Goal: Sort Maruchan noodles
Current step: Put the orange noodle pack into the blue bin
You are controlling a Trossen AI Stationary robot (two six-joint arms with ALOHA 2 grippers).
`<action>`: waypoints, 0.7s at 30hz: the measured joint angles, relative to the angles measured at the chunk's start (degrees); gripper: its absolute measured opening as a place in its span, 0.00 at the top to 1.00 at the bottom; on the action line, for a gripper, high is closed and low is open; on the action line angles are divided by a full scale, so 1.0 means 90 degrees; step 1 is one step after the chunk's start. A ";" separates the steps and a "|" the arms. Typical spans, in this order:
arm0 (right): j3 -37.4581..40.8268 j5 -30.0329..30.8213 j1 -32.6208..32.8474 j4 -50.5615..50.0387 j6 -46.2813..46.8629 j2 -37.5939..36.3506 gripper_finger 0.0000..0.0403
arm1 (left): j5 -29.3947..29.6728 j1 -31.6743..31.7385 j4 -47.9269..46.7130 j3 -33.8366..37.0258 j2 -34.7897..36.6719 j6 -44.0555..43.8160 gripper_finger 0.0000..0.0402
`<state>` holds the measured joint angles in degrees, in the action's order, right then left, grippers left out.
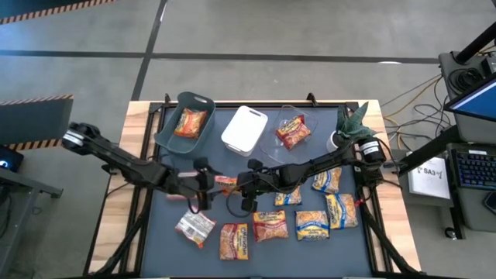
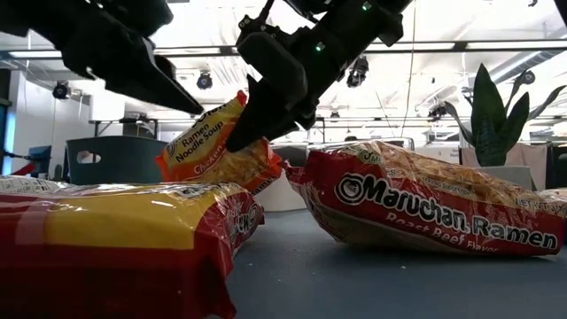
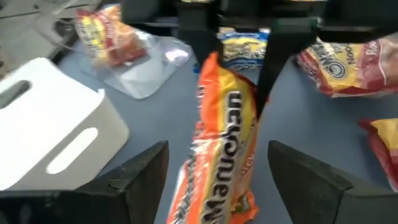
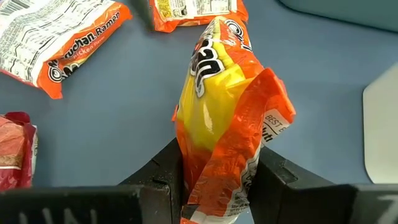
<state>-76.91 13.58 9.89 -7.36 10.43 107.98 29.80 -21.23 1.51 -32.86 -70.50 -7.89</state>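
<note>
Overhead, right end effector (image 4: pixel 214 180) pinches an orange "Maruchan" packet (image 4: pixel 224 112); left end effector (image 3: pixel 217 180) gapes wide.

You see Maruchan noodles (image 4: pixel 224 118) in glossy, crinkled orange plastic film; a smooth matt blue-grey table surface (image 4: pixel 124 118); a white bin (image 3: pixel 56 130) of smooth matt plastic; a clear bin (image 3: pixel 146 65) of transparent glossy plastic.

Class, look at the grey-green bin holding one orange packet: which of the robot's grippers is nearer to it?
Left. The left gripper hangs just below the grey-green bin in the high view, open; the right gripper, gripping an orange packet, sits further right, nearer the white bin.
</note>
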 joint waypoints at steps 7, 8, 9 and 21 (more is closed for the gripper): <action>0.0021 0.0000 0.0000 0.0020 -0.0031 0.0002 0.71 | -0.0534 0.0294 0.0568 -0.0007 -0.0882 0.0151 0.39; 0.0025 0.0000 0.0003 0.0022 -0.0067 0.0002 0.71 | -0.0537 0.0306 0.0621 -0.0007 -0.0957 0.0159 0.40; 0.0030 0.0000 0.0012 0.0025 -0.0097 0.0002 0.71 | -0.0539 0.0308 0.0667 -0.0007 -0.1027 0.0162 0.42; 0.0037 -0.0015 0.0027 0.0018 0.0109 0.0002 0.53 | -0.0543 0.0306 0.0715 -0.0007 -0.1094 0.0157 0.76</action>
<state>-76.58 13.45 10.14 -7.20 11.42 108.01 24.91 -18.48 7.94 -32.93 -80.35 -6.48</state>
